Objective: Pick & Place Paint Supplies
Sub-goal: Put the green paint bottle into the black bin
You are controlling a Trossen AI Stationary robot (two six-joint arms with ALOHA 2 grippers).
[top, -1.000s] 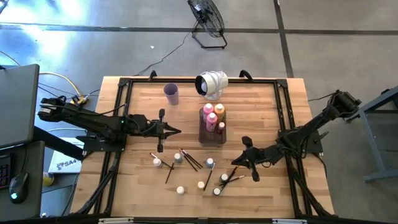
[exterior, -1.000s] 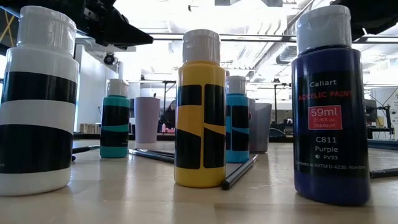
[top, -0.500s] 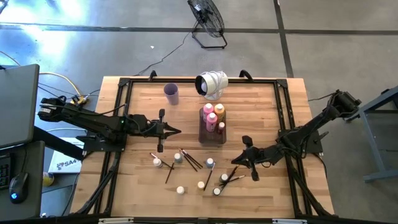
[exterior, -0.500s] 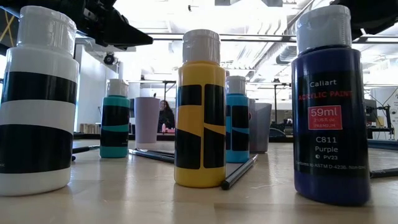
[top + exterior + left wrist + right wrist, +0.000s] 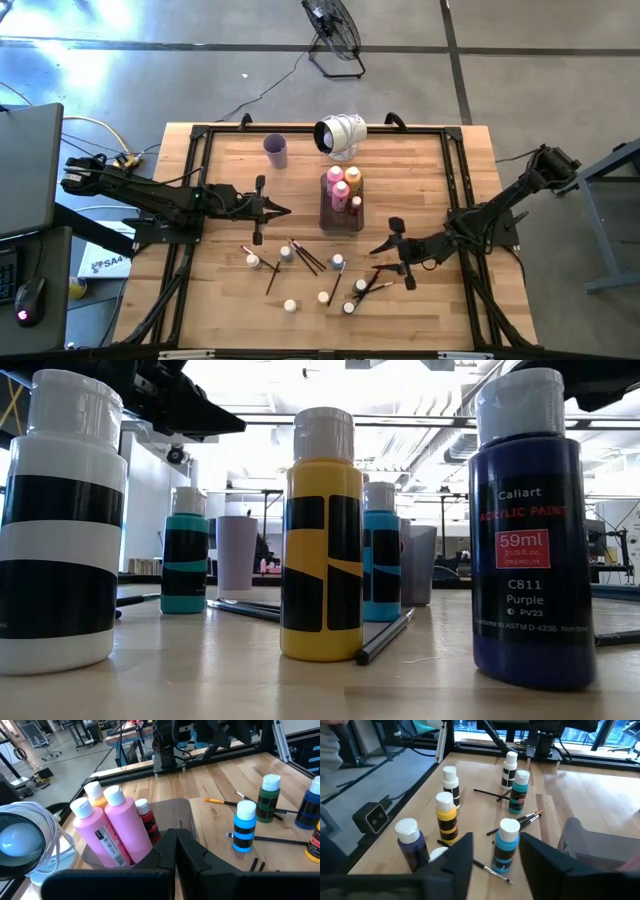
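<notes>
Several small paint bottles stand on the wooden table near its front: a light blue one (image 5: pixel 506 845), a yellow one (image 5: pixel 446 817), a dark purple one (image 5: pixel 412 844) and a teal one (image 5: pixel 520 790). Thin paintbrushes (image 5: pixel 303 256) lie flat among them. Two pink bottles (image 5: pixel 117 827), an orange one (image 5: pixel 95 795) and a red one (image 5: pixel 146 817) stand in the clear tray (image 5: pixel 342 222). My right gripper (image 5: pixel 383 256) hovers open, right of the loose bottles, with the light blue bottle a little ahead of its fingers. My left gripper (image 5: pixel 286 210) is shut, left of the tray, holding nothing.
A lilac cup (image 5: pixel 276 150) and a white lamp-like object (image 5: pixel 340 134) stand at the far side of the table. A black frame (image 5: pixel 200 135) runs along the table's edges. There is bare wood at the far right and near the front left.
My right gripper has opened its fingers while staying where it was; in the high view the two fingers now stand spread apart. The bottles and brushes have kept their places.
</notes>
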